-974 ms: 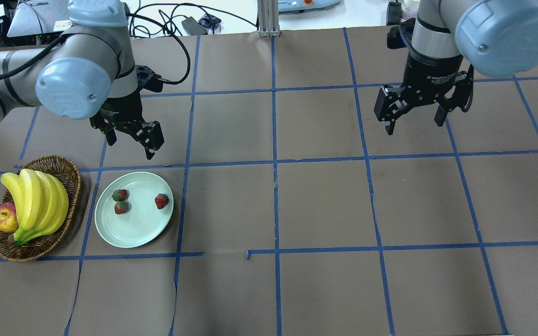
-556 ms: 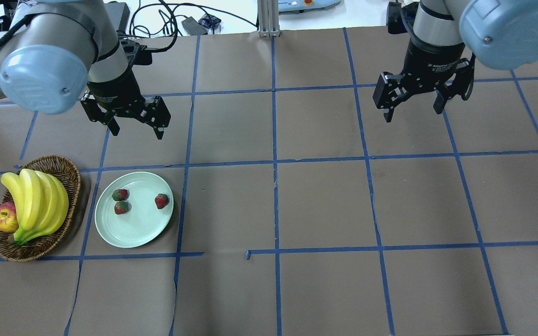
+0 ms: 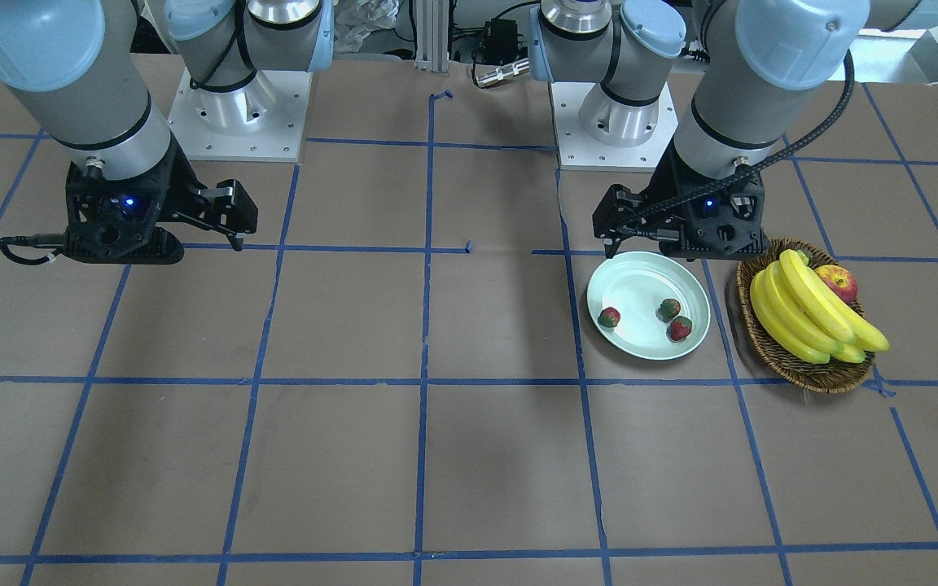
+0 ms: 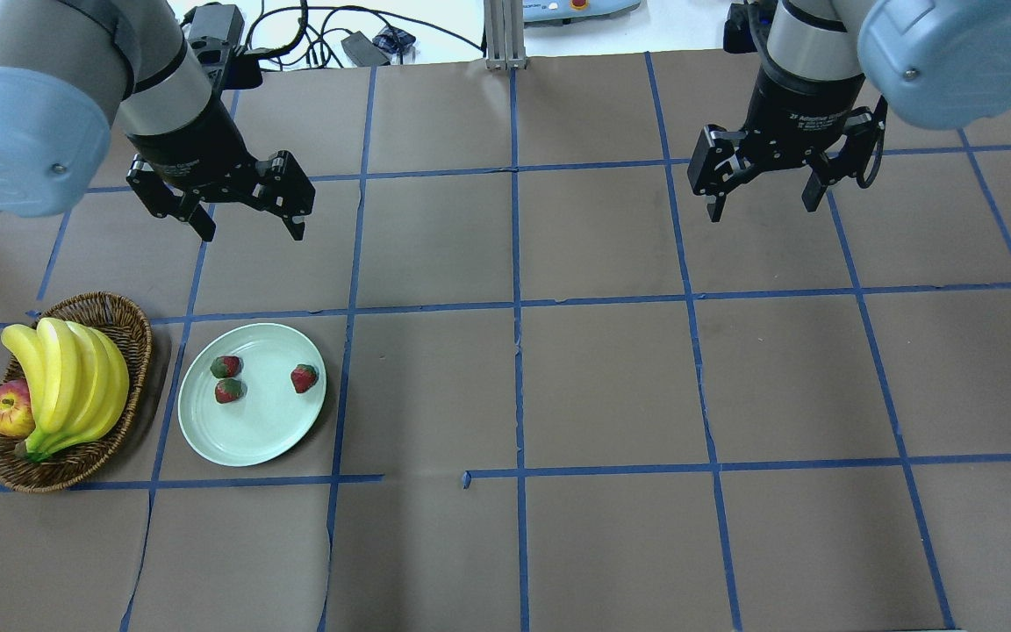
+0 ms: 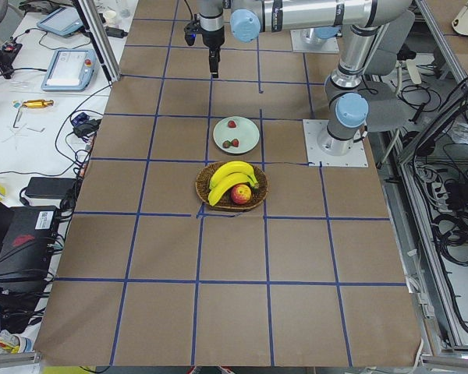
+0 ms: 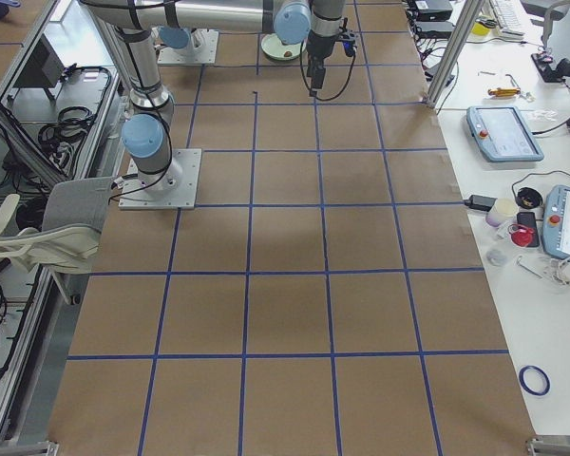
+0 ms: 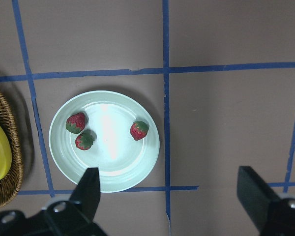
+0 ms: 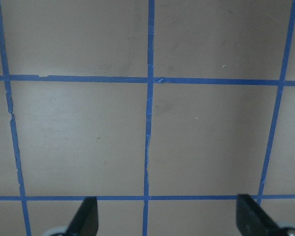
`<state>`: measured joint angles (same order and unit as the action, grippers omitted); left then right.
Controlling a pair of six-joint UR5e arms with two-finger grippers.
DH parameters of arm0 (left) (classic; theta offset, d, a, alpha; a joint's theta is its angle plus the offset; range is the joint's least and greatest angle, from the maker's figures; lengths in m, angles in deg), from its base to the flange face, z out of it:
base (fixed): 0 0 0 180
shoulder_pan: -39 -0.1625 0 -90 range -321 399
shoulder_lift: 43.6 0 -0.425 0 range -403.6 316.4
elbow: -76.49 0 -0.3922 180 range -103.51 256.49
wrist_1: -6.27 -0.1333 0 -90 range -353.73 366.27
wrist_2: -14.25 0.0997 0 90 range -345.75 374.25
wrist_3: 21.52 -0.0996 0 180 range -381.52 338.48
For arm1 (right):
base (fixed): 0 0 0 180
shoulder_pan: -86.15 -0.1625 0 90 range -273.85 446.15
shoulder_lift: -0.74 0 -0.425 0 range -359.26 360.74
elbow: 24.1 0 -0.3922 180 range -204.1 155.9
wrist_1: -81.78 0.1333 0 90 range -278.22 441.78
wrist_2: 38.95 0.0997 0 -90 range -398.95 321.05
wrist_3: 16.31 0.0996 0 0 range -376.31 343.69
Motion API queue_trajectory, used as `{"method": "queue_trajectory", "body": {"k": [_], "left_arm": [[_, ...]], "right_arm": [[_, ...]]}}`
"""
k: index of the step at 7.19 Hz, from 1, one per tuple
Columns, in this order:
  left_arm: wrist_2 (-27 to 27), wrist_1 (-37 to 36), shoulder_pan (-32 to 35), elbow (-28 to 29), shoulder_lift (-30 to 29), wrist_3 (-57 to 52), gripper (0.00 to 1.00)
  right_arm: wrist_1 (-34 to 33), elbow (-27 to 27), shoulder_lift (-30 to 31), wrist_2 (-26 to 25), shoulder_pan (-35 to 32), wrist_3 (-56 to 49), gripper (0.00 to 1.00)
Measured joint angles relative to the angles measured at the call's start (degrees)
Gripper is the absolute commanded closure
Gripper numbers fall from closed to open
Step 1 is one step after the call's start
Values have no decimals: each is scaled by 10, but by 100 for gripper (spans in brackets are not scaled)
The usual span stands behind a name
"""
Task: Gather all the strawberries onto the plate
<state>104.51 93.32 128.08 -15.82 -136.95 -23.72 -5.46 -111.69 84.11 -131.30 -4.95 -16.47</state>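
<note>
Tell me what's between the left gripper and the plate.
Only bare brown paper crossed by one blue tape line, as the overhead view shows. The left gripper hangs open, well apart from the plate.

The overhead camera sits behind the robot and looks forward and down on the table; in it the plate lies on the left. The front-facing camera stands opposite, across the table, and looks steeply down, so there the same plate appears on the right. Two side cameras look along the table from its ends, both high and far. The left wrist camera looks straight down on the plate from near above; the right wrist camera looks down on the table's taped grid.
</note>
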Motion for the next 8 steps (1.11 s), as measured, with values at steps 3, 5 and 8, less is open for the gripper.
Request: {"method": "queue_trajectory", "body": {"k": [3,5,8], "left_arm": [[-3,14,-1,1,8,1,0],[1,14,-1,-2,9,0,0],[3,13,0,-6,10,-1,0]], "right_arm": [[0,4,-1,-1,-9,6,0],[0,6,0,-1,-10,5,0],[2,6,1,0,-11,5,0]]}}
